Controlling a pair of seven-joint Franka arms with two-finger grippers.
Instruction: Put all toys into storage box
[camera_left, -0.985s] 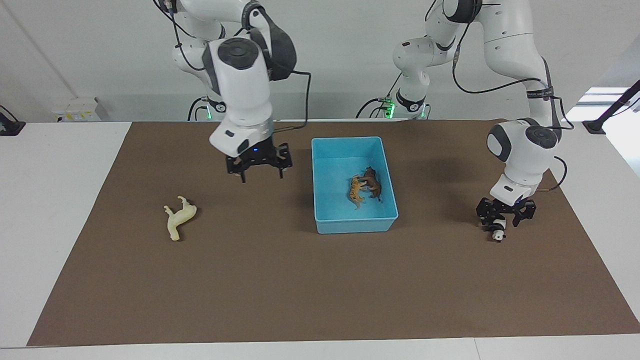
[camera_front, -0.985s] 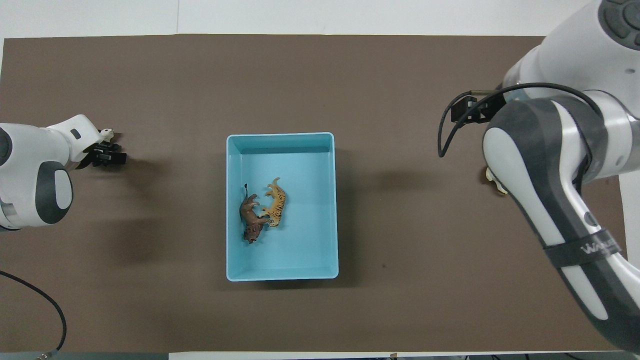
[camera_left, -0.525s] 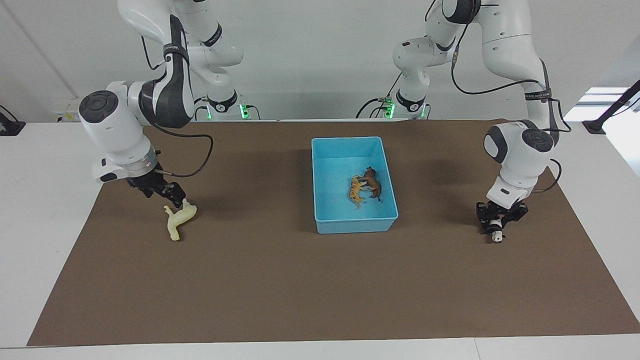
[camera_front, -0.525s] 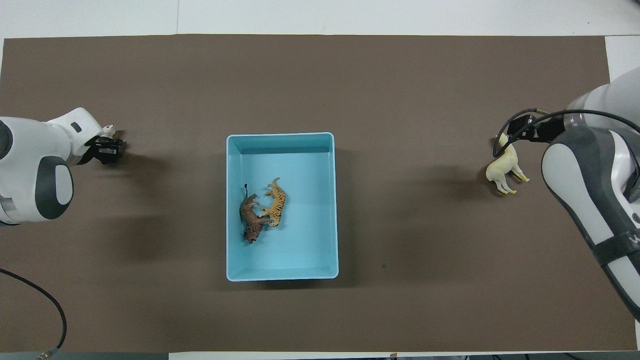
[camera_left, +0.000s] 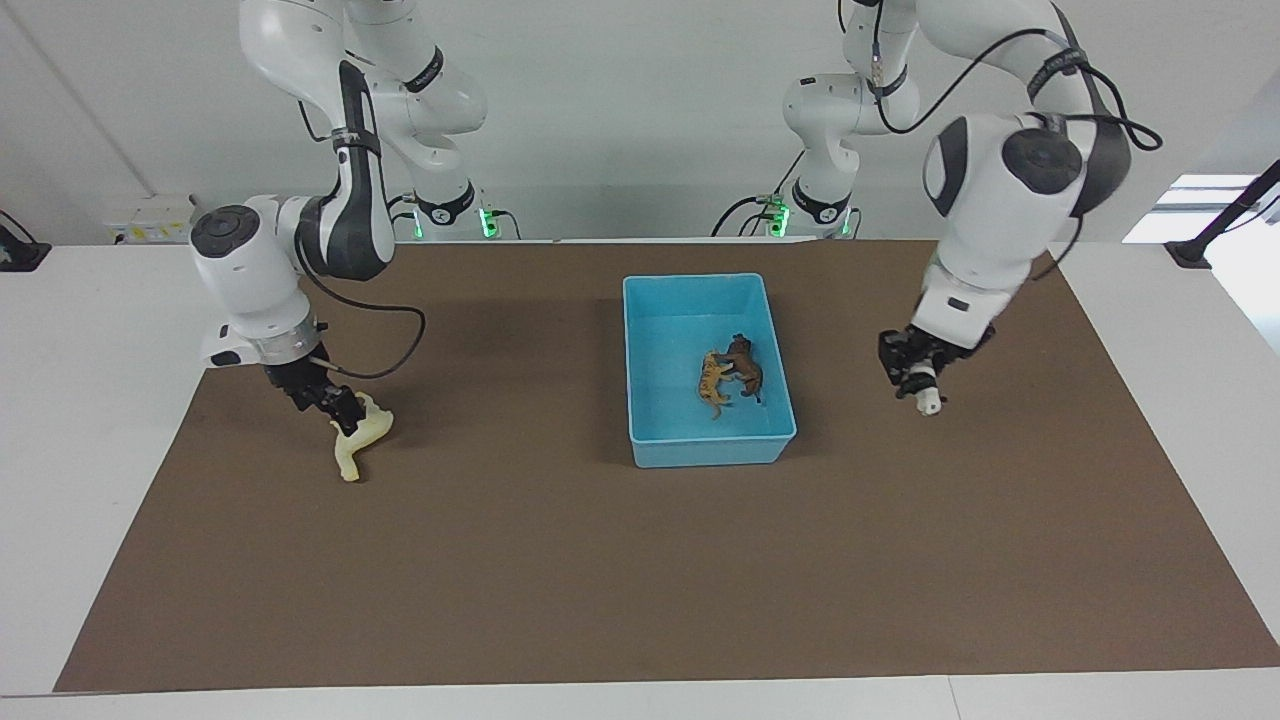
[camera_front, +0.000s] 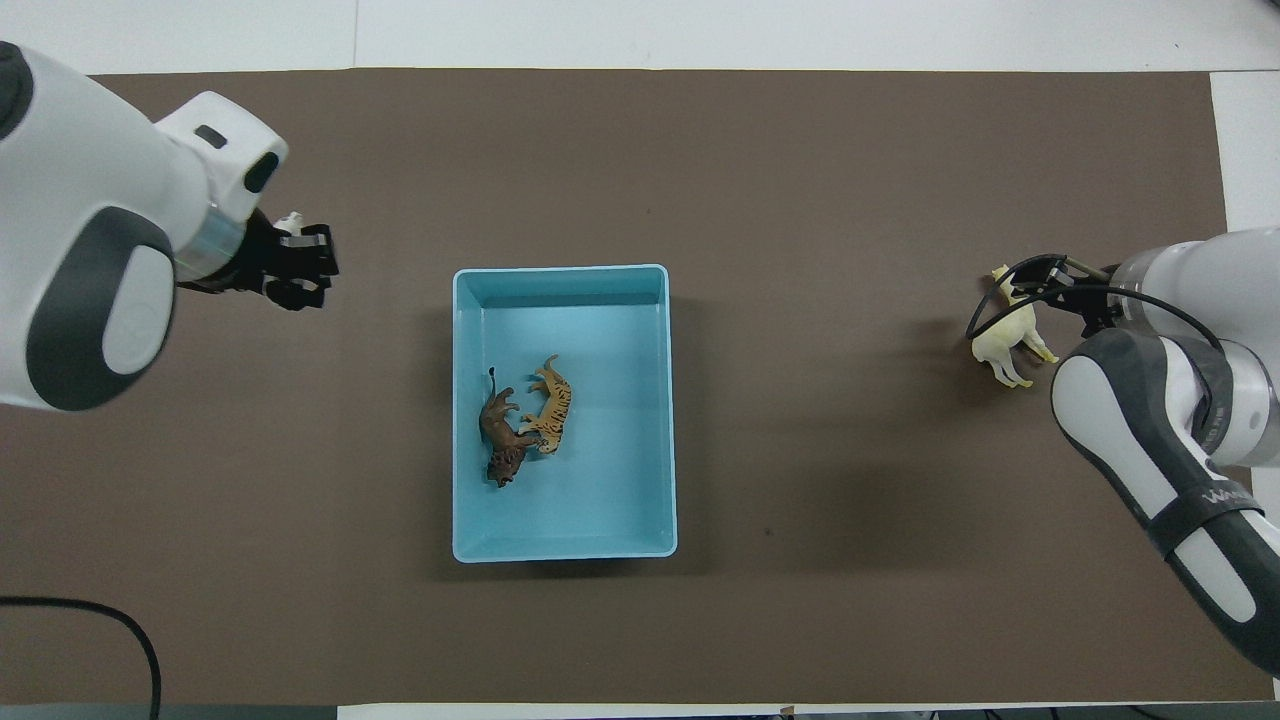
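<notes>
- My left gripper (camera_left: 918, 382) was up in the air over the brown mat (camera_left: 620, 580), between the storage box (camera_left: 709, 452) and the left arm's end of the table.
- It was clenched around the panda (camera_left: 928, 401), whose pale body stuck out below the fingertips in the facing view; from overhead only a small white bit of it showed beside the black fingers (camera_front: 305, 240).
- The panda was clear of the mat, with nothing else touching it.
- My right gripper (camera_left: 340, 412) was down low at the right arm's end of the table, right at the horse (camera_left: 358, 440).
- The horse lay on its side on the mat, well apart from the box.
- The fingertips sat at the horse; whether they pressed on it or only stood around it I could not tell, so I would not call it a grasp.
- From overhead, the horse (camera_front: 1010, 330) showed just beside the right arm's wrist and cable, legs pointing toward the robots.
- The light blue box stood in the middle of the mat, long side running away from the robots.
- Inside it lay the tiger (camera_left: 712, 382) and the lion (camera_left: 745, 366), side by side and touching, on the box floor.
- In the overhead view the lion (camera_front: 503, 437) was on the side toward the left arm, the tiger (camera_front: 551, 403) toward the right arm.
</notes>
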